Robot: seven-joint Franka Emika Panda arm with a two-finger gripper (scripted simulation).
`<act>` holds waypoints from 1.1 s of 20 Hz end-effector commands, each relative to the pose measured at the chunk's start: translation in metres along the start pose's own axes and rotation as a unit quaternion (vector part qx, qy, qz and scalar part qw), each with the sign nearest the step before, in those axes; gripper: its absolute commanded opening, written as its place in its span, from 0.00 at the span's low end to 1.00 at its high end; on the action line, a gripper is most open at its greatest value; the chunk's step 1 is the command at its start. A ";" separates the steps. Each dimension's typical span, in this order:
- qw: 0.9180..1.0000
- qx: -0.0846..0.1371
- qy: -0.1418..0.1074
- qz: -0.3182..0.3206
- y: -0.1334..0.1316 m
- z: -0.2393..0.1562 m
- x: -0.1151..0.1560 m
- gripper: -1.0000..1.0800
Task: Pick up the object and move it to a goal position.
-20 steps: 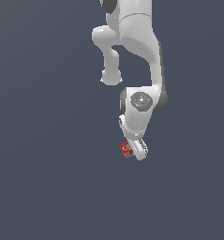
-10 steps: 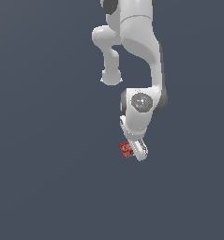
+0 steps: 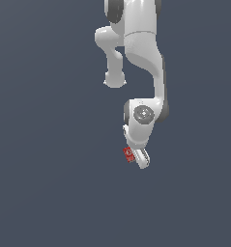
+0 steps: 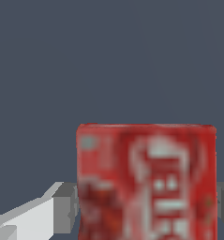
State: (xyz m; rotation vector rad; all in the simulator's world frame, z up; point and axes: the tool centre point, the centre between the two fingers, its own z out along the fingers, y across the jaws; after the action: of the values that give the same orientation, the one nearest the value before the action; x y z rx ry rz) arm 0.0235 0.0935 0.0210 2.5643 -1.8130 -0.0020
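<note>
The object is a small flat red box with white label markings [image 4: 146, 183]. In the wrist view it fills the space between my two grey fingers, one finger [image 4: 66, 206] pressing each side. In the exterior view the red box [image 3: 129, 154] shows as a small red patch at the end of the white arm, held off any surface. My gripper [image 3: 134, 157] is shut on the box, with the white hand partly hiding it.
Only a plain dark grey-blue background shows in both views. The white arm [image 3: 141, 62] comes down from the top of the exterior view. No goal marker is visible.
The gripper sits lower and slightly further left than in the earlier frames; the box has shifted only a little.
</note>
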 end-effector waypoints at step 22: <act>1.000 0.001 0.000 0.000 0.007 -0.008 0.014 0.00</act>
State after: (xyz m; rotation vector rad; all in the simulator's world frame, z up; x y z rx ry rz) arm 0.0220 0.0837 0.0246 2.5660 -1.8123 -0.0015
